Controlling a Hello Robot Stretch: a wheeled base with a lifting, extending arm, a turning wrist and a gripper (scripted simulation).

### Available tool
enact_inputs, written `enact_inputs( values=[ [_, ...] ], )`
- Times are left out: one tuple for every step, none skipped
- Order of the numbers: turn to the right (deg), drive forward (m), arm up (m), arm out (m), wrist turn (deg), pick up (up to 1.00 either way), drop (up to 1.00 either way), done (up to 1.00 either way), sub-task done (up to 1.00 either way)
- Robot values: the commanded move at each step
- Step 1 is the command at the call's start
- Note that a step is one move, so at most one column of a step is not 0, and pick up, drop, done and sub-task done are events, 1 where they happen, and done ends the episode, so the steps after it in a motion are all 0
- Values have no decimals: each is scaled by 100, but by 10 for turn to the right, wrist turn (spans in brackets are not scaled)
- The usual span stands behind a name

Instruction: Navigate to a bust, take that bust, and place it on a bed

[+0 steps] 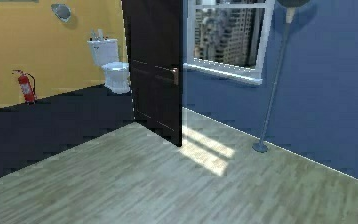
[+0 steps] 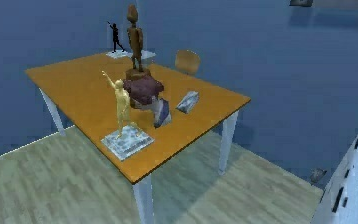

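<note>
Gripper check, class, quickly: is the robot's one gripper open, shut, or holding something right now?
Gripper: cannot be told from these pictures.

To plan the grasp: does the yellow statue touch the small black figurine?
Apart. The arm side view shows bare tabletop between the yellow statue and black figurine.
</note>
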Motion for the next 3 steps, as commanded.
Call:
enact_inputs(
  values=[
    [0,0,38,0,0,0,0,0,0],
    [0,0,0,50,0,0,0,0,0],
    [0,0,0,0,450,0,0,0,0]
  ],
)
